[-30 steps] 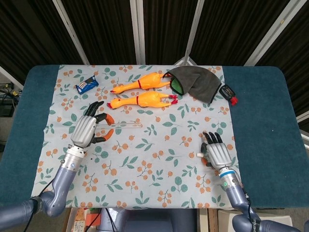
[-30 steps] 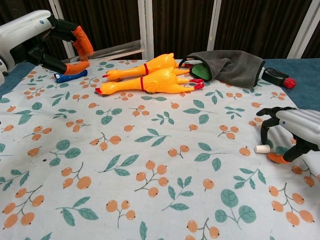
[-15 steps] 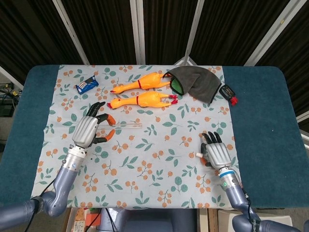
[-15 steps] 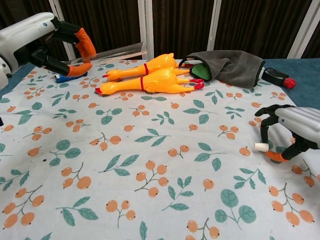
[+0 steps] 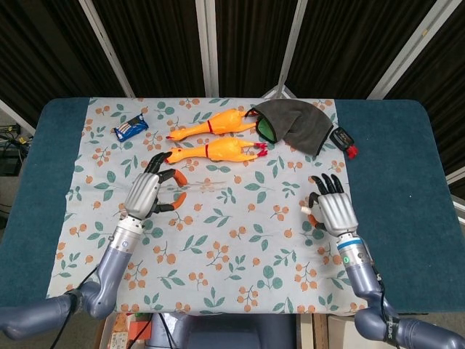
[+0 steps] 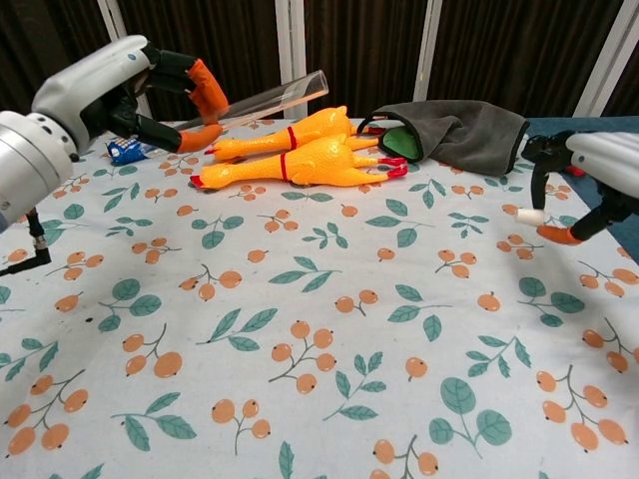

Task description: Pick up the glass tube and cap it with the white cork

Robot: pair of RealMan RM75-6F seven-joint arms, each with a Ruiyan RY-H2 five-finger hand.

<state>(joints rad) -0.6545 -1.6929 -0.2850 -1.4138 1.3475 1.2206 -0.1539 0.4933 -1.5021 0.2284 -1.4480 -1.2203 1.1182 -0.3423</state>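
The glass tube [image 6: 268,100] is a clear, slender cylinder held off the table, pinched between the orange-tipped fingers [image 6: 205,84] of the left hand [image 6: 120,90]. In the chest view it slants upward from the fingers toward its free end, which shows above the two rubber chickens; in the head view it shows only faintly [image 5: 205,183] over the leaf-print cloth. The white cork [image 6: 530,216] is a small, stubby white plug, also lifted clear of the cloth, pinched at the fingertips of the right hand [image 6: 591,180]. Tube and cork sit well apart, at opposite sides of the table.
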